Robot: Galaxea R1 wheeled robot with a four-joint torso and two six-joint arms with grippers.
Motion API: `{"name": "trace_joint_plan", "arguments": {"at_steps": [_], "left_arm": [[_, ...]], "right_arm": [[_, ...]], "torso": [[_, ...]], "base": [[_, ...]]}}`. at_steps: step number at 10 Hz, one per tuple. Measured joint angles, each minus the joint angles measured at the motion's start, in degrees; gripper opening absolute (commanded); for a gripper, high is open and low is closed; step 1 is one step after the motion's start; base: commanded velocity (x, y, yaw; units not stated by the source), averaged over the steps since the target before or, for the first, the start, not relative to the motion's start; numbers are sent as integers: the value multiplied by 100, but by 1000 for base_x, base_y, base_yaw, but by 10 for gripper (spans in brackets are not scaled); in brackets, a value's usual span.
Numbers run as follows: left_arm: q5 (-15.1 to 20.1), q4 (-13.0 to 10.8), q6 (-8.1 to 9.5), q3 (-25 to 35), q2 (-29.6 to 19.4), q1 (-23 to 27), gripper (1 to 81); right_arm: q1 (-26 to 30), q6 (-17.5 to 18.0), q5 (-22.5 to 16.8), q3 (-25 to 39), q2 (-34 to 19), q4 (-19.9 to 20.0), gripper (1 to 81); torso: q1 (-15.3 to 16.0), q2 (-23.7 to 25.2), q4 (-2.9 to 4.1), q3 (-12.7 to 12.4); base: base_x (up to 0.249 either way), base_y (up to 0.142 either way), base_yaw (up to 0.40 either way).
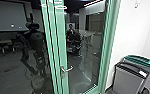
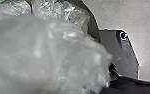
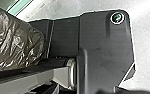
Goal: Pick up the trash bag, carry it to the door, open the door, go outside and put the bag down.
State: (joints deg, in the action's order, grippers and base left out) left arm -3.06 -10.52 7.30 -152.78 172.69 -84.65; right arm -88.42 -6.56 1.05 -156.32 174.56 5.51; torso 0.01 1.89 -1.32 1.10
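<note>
Left wrist view: floor [image 2: 146, 27] is seen past the trash bag [image 2: 51, 57] near the left gripper; either gripper's grasp cannot be told.

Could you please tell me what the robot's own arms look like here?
The robot's jointed bar is pale grey and black, with a pale ring near one end. In the glass, what looks like the robot's reflection has a dark, jointed arm.

A white wall [image 1: 132, 32] rises behind the grey bin [image 1: 127, 77]; a green-topped bin [image 1: 141, 60] stands just beside it. Well left of the grey bin, glass shows a pale screen [image 1: 6, 16] above dim furniture [image 1: 7, 45] and dark floor [image 1: 6, 72].
</note>
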Motion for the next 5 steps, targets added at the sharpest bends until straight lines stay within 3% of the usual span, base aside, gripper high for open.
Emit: {"name": "trace_joint_plan", "arguments": {"at_steps": [5], "left_arm": [[0, 0, 0, 0, -1, 1, 10]], "right_arm": [[-2, 0, 0, 0, 0, 0, 811]], "torso": [[0, 0, 0, 0]], "base": [[137, -65, 0]]}}
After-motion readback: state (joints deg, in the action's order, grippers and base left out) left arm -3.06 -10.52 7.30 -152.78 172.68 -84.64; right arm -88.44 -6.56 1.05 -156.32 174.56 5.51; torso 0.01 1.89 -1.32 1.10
